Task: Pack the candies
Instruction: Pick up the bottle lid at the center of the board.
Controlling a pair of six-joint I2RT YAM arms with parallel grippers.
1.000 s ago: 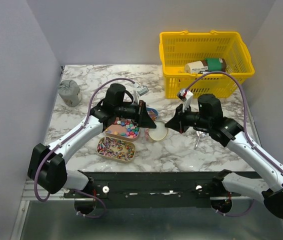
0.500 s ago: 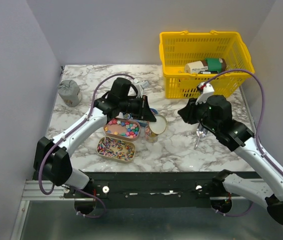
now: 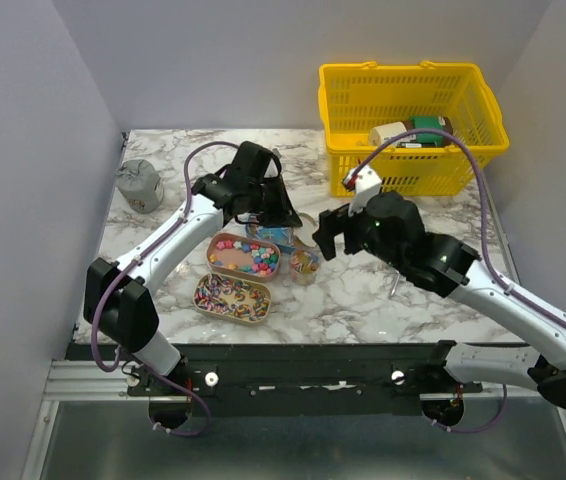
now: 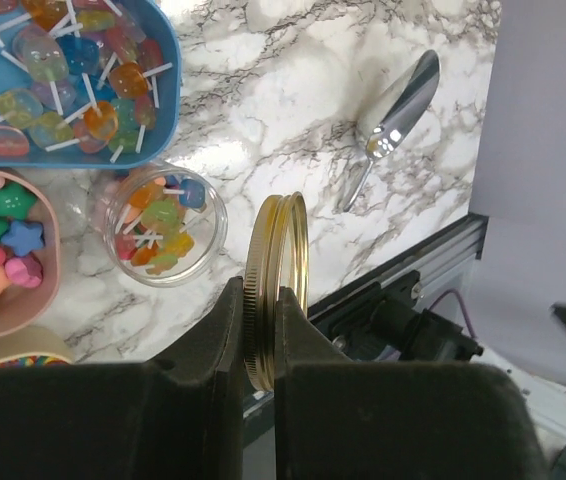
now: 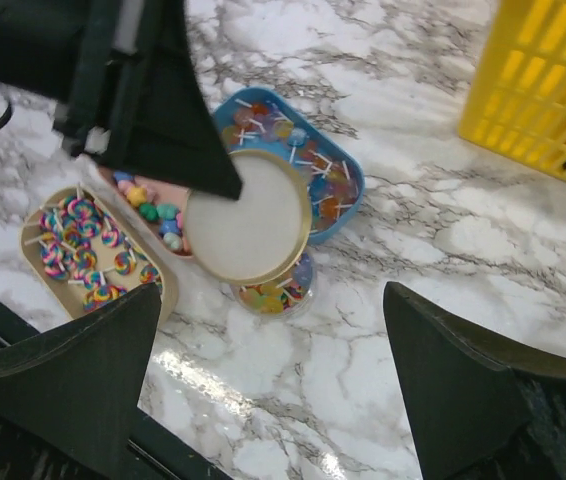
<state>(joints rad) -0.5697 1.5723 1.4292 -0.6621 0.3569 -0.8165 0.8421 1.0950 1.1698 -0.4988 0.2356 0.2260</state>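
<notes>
My left gripper [image 4: 255, 335] was pinched narrow on the gold lid [image 4: 275, 280], holding it by the rim so that it stood on edge. My right gripper [image 5: 283, 400] hung wide open, holding nothing. Below my left fingers, and a little off to one side of the lid, sat the glass jar [image 4: 206, 222] with stick candies [image 4: 158, 225] already inside. More candies lay in the blue tray [image 4: 171, 70] beyond the jar and in the pink tray [image 4: 43, 300] beside it. The scoop [image 4: 393, 120] lay apart on the other side of the lid.

I judged the step to be capping the jar. To do it well, I needed to roll my left wrist until the lid lay flat, centre it over the mouth, then lower it straight. Any stick poking above the rim could tip the lid, so a slow descent mattered. My open right gripper, above the jar, seemed well placed to come down and steady the glass.
</notes>
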